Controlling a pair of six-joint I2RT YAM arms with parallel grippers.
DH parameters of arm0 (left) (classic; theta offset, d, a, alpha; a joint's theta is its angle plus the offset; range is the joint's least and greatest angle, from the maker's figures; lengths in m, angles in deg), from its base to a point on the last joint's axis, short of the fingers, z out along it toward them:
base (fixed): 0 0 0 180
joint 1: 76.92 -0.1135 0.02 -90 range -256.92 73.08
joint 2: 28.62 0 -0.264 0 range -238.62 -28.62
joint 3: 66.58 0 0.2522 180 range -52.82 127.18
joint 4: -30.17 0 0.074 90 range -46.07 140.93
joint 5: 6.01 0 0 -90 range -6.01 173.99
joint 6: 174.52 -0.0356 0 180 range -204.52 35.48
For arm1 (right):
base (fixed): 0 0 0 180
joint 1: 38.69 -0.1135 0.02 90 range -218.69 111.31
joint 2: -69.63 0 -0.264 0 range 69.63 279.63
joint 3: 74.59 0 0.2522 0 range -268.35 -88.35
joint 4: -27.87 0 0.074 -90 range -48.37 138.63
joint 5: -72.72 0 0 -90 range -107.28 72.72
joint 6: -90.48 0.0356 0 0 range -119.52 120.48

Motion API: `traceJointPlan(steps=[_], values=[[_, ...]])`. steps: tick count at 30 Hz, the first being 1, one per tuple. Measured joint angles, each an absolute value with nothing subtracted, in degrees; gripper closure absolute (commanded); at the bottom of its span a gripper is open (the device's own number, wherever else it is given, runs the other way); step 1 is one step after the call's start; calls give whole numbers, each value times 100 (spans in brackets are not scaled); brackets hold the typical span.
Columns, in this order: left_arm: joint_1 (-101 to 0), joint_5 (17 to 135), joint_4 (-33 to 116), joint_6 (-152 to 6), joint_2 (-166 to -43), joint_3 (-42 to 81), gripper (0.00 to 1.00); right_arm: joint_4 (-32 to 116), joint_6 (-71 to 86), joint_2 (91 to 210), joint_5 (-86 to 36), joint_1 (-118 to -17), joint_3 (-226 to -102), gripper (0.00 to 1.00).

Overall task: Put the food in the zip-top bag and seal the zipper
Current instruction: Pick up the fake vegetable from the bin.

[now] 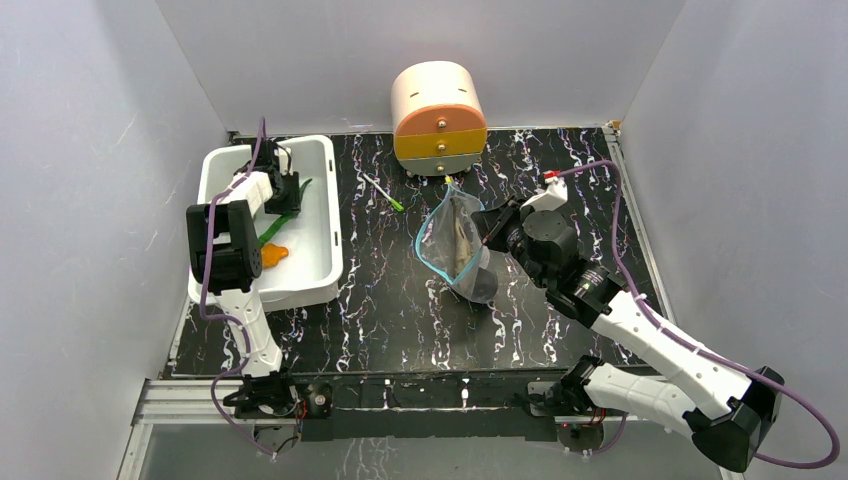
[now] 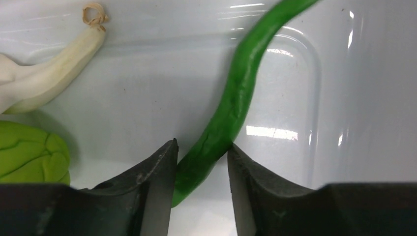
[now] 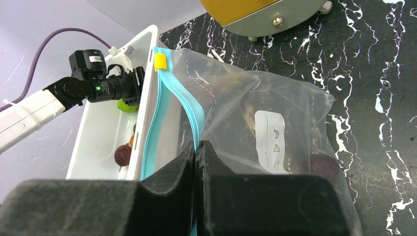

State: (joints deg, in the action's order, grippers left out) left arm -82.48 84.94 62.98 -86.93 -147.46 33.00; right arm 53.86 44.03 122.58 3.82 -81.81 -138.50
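My left gripper point(image 2: 201, 147) is down in the white tub point(image 1: 325, 215), its jaws closing on the long green pepper point(image 2: 236, 98), which lies slanted between them and touches both. The lime-green fruit point(image 2: 29, 152) lies left of it. The orange lump point(image 1: 275, 255) and a dark ball point(image 3: 123, 154) are in the tub too. My right gripper point(image 3: 195, 143) is shut on the mouth edge of the zip-top bag point(image 3: 275, 113), holding it up and open. The teal zipper point(image 3: 169, 98) has its yellow tab point(image 3: 159, 62) at the far end. The fish point(image 1: 462, 240) and another dark ball point(image 3: 322, 164) are in the bag.
A white vegetable point(image 2: 54, 73) lies in the tub's far left. A thin white pen point(image 1: 383, 192) lies on the black marbled table between tub and bag. A cream, orange and yellow drawer unit point(image 1: 438, 118) stands at the back. Grey walls close in three sides.
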Motion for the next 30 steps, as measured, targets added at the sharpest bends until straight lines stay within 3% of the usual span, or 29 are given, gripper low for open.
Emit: traceJointPlan(steps=[13,30], values=[[-8248,8481,6553,-8339,-14591,3173,100,5382,4460,12210,369,-8181,-13848,100],[-8248,8253,5858,-7150,-12073,1989,100,5347,4567,12182,384,-8181,-13763,100]])
